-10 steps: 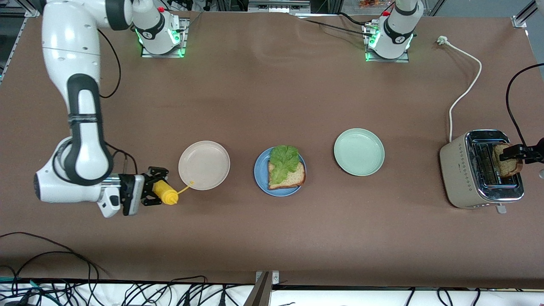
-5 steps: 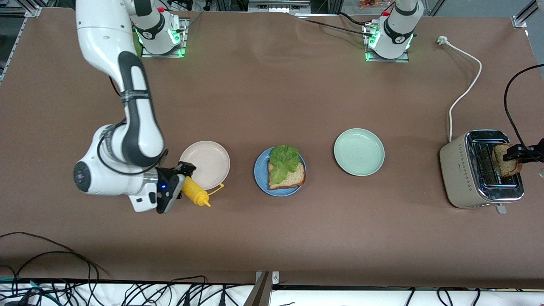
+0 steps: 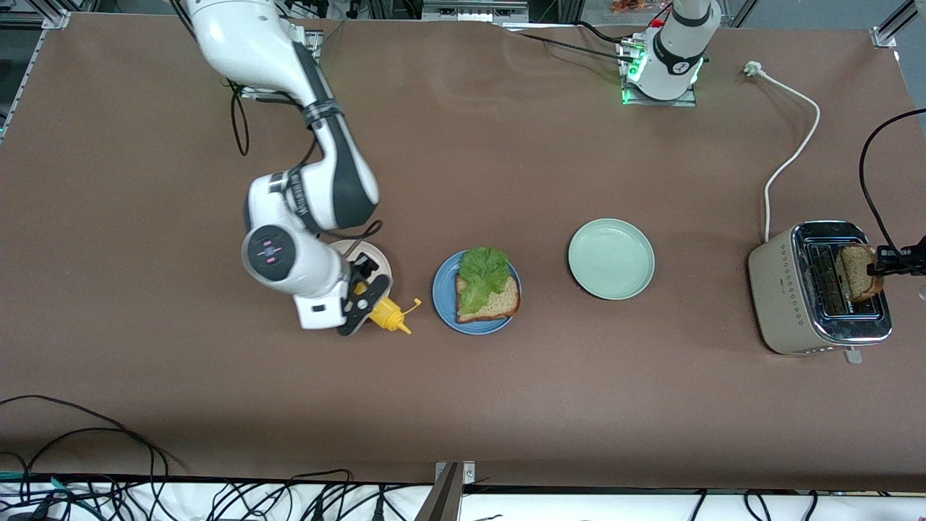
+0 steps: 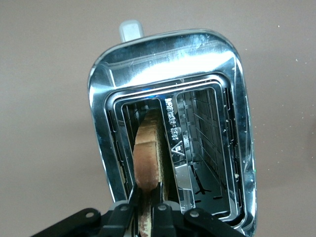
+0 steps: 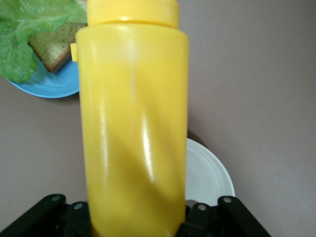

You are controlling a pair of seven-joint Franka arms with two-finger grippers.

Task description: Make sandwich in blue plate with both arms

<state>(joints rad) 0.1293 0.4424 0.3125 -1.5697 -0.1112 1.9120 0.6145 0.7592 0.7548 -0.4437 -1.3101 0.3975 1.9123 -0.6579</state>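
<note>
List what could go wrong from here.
1. The left gripper pinches only the top edge of the bread slice in the toaster; the slice might crumble or catch in the slot when lifted.
2. The right gripper holds the yellow bottle tilted beside the blue plate; sauce might miss the lettuce.

blue plate [image 3: 443, 307]: round, matte, flat on table between two other plates.
bread slice [image 3: 499, 304]: brown, on plate.
lettuce [image 3: 482, 275]: ruffled, atop slice.
second slice [image 3: 859, 273]: upright in toaster slot.
</note>
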